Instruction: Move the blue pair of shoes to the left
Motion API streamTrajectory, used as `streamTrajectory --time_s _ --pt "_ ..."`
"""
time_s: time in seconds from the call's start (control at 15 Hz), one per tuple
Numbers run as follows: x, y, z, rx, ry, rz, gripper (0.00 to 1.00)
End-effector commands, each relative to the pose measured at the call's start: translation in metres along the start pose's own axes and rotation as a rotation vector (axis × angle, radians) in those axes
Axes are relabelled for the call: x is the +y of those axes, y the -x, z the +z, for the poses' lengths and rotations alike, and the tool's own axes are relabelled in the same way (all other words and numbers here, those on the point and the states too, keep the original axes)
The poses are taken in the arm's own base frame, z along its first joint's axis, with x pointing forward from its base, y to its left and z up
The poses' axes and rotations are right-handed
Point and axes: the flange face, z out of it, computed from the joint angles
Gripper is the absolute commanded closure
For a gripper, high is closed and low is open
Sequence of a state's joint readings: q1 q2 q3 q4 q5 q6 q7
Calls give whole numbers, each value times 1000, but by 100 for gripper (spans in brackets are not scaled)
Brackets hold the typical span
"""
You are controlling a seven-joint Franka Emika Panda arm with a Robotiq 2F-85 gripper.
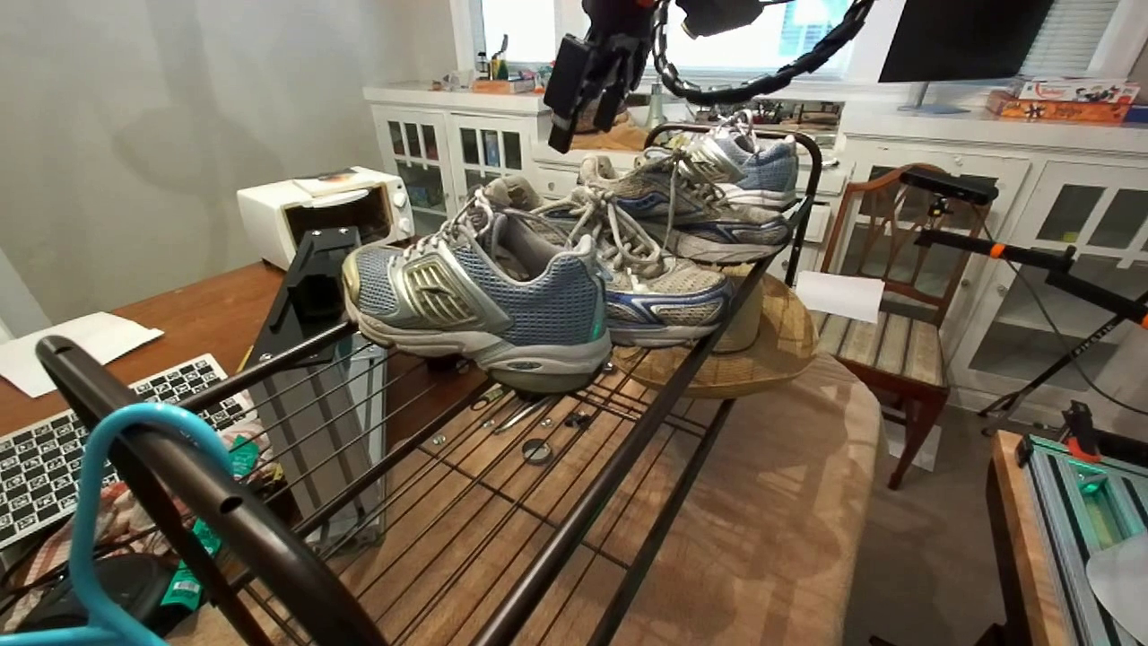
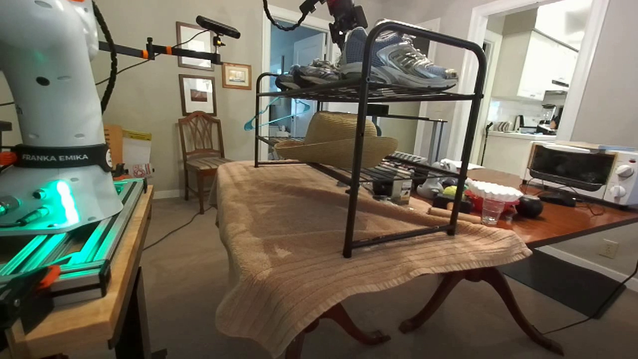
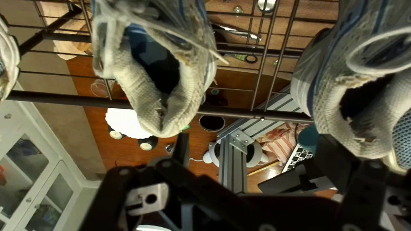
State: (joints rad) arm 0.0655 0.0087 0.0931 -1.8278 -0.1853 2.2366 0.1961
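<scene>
The blue-trimmed grey pair of shoes stands on the rack's top shelf, between two bluer silver sneakers. In an exterior view one blue-trimmed grey shoe [image 1: 668, 301] sits nearer and its mate [image 1: 717, 229] farther. In the wrist view they are the left shoe [image 3: 192, 109] and right shoe [image 3: 327, 122], heels toward my gripper. My gripper [image 3: 253, 144] is open and empty, one finger near each heel; contact cannot be told. In both exterior views the gripper [image 1: 587, 126] is above the shelf at its back side, and it also shows near the shoes [image 2: 341, 37].
Bluer sneakers [image 1: 484, 305] [image 1: 762, 170] stand at either side of the pair. The black wire rack [image 2: 360, 164] has raised end bars. A straw hat [image 2: 339, 139] lies on its lower shelf. A blue hanger [image 1: 85, 511] hangs on one end. A metal frame [image 3: 237, 170] stands behind.
</scene>
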Motion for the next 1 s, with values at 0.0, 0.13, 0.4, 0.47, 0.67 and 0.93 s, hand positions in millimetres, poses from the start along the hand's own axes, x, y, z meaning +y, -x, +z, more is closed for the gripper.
streamTrajectory --time_s 0.0,0.13,0.4,0.47,0.67,0.93 --pt "-14 -10 1 -22 -52 -3 0" --pt "-21 -10 5 -46 -73 -37 0" --pt "-26 -13 26 -76 -102 -81 0" --pt "-27 -13 30 -86 -111 -87 0" --pt "-31 -15 39 -104 -133 -117 26" --pt "-33 -14 36 -143 -149 -119 58"
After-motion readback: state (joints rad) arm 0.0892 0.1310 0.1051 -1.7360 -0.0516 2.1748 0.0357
